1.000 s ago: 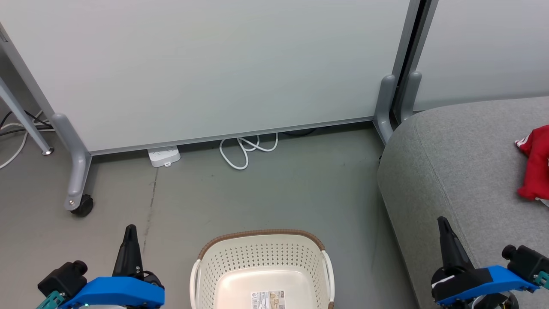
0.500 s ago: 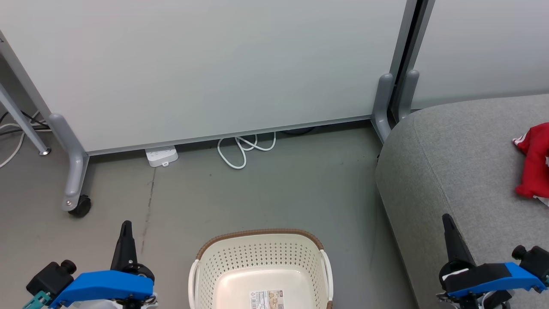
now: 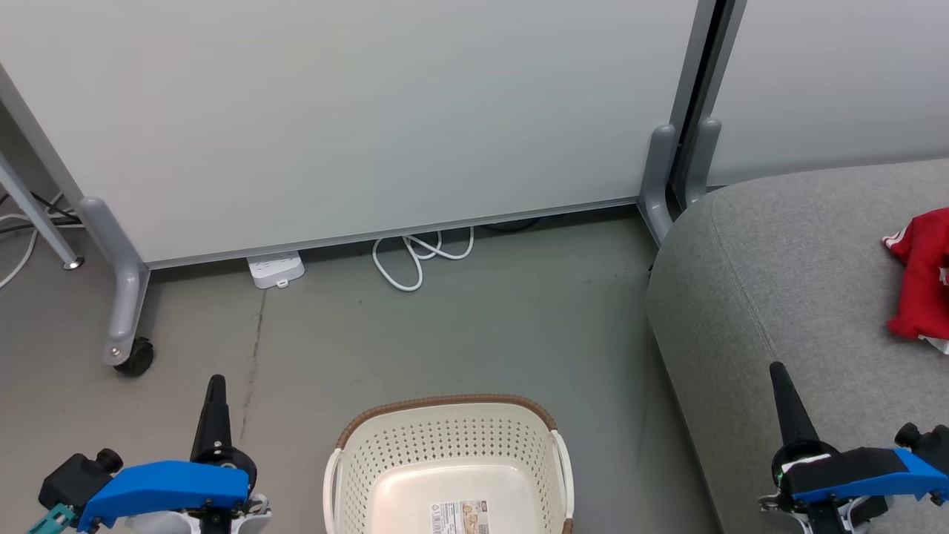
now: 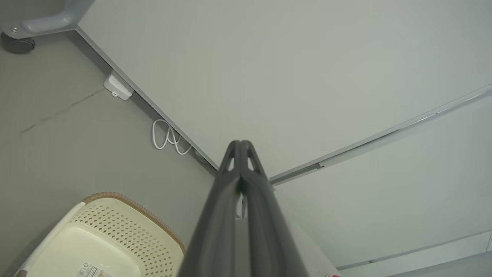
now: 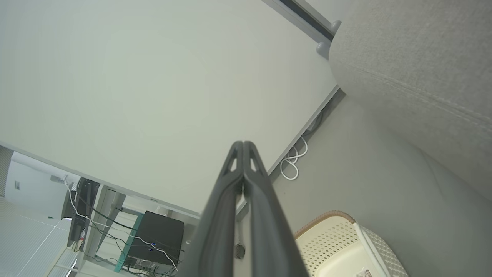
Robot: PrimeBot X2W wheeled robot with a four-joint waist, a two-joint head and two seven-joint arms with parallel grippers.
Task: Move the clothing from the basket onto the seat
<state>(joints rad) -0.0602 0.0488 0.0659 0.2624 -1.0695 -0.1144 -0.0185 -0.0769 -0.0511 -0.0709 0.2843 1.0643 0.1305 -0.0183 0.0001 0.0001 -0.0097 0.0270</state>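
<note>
Since a second ago both my claws have risen a little in the head view, and the whole view has drifted slightly, so my head has moved too. My left claw [image 3: 215,382] and right claw [image 3: 777,368] are each clenched on nothing, fingers pressed flat together. The basket [image 3: 445,460] sits between them, its visible floor bare. The clothing [image 3: 919,282], a red bundle cut off by the frame edge, lies on the seat [image 3: 786,282], ahead and to the right of my right claw, its long axis running away from me. My right arm is clearly nearer
</note>
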